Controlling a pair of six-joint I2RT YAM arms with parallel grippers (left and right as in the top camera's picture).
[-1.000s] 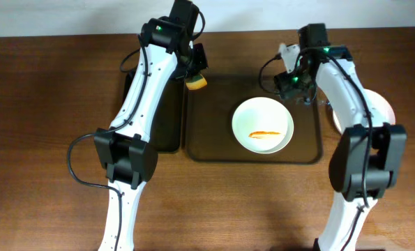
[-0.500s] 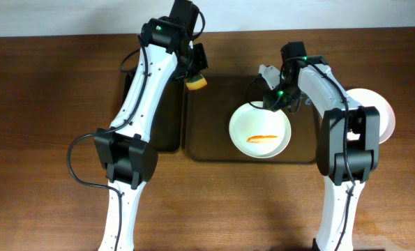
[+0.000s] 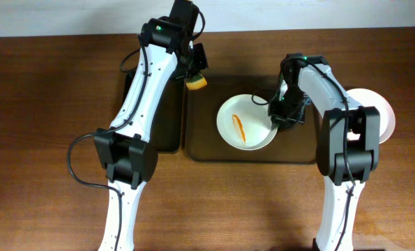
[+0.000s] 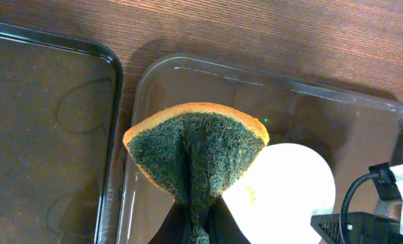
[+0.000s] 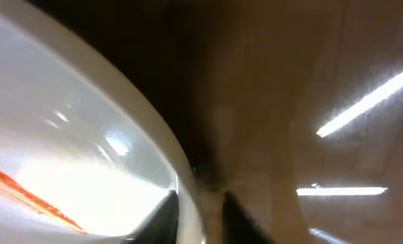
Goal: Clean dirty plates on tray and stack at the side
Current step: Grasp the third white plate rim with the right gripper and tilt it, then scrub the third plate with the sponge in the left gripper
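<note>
A white dirty plate with an orange streak lies on the dark brown tray. My right gripper is part open around the plate's right rim. In the right wrist view the rim runs between the two fingers. My left gripper is shut on a green and orange sponge and holds it over the tray's far left corner. In the left wrist view the sponge hangs above the plate, with the fingers at the bottom edge.
A second dark tray lies left of the first and also shows in the left wrist view. A clean white plate sits on the table at the right, partly hidden by my right arm. The tray bottom shows glare.
My right gripper came down onto the plate's right rim. The plate slid left and turned, so the orange streak now runs nearly upright. The left arm and sponge have not moved.
</note>
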